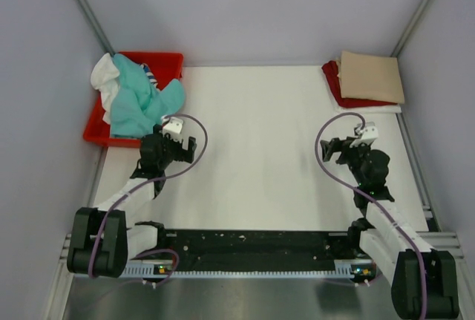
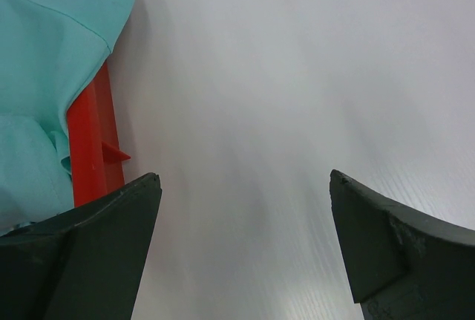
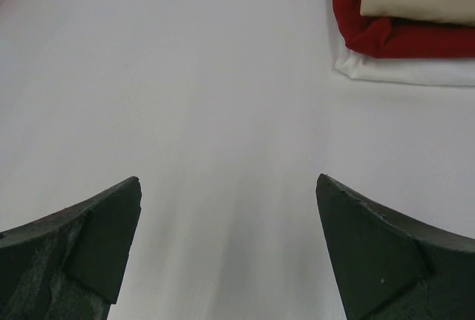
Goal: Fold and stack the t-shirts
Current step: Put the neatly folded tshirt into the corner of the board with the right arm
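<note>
Table: white table top (image 1: 260, 157), flat and matte.
Far left corner: red tray (image 1: 100, 123) standing directly on it.
Far right corner: 1 folded pile; white t-shirt (image 3: 401, 71) lies directly on the table, under the dark red t-shirt (image 3: 371, 34).

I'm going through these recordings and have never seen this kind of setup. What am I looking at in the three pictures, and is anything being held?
These are two robot arms bolted at the near edge of a white table. The overhead picture looks down from behind them. The other two come from cameras on each wrist, so the dark shapes at the bottom are that arm's own fingers.

The left gripper is open beside a red tray holding unfolded shirts: a teal t-shirt hanging over its edge and a white t-shirt.

The right gripper is open too, facing a folded stack at the far right: a tan t-shirt on a dark red t-shirt, with a white folded one beneath.

Nothing is held.
</note>
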Available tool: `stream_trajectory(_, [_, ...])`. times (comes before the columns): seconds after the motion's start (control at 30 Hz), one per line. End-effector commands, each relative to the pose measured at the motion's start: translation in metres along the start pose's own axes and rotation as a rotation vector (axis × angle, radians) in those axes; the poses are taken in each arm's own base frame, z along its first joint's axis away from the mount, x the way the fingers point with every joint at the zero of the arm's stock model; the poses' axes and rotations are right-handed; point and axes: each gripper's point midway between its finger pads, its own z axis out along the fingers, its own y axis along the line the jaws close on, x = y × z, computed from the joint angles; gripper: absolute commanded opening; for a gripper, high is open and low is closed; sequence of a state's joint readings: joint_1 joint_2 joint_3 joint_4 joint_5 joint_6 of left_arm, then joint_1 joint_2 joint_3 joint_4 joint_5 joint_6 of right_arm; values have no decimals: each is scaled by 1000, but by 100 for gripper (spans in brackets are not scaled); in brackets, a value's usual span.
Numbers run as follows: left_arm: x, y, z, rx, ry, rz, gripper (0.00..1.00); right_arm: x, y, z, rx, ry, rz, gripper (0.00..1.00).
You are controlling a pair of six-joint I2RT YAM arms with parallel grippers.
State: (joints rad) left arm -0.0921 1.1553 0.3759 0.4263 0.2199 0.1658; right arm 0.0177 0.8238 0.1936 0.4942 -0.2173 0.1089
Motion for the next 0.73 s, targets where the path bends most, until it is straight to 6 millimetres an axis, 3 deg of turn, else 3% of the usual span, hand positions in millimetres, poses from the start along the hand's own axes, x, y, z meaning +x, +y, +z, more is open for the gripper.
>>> stream_trajectory(0.0, [-14, 5, 0, -21, -58, 10, 99, 0, -4, 1, 20, -48, -20, 99])
stream_trajectory(0.17, [-13, 6, 1, -25, -47, 3, 99, 9, -6, -3, 35, -61, -9, 99])
stream_trajectory(0.7, [-11, 11, 2, -57, -35, -22, 99, 10, -5, -1, 29, -51, -12, 99])
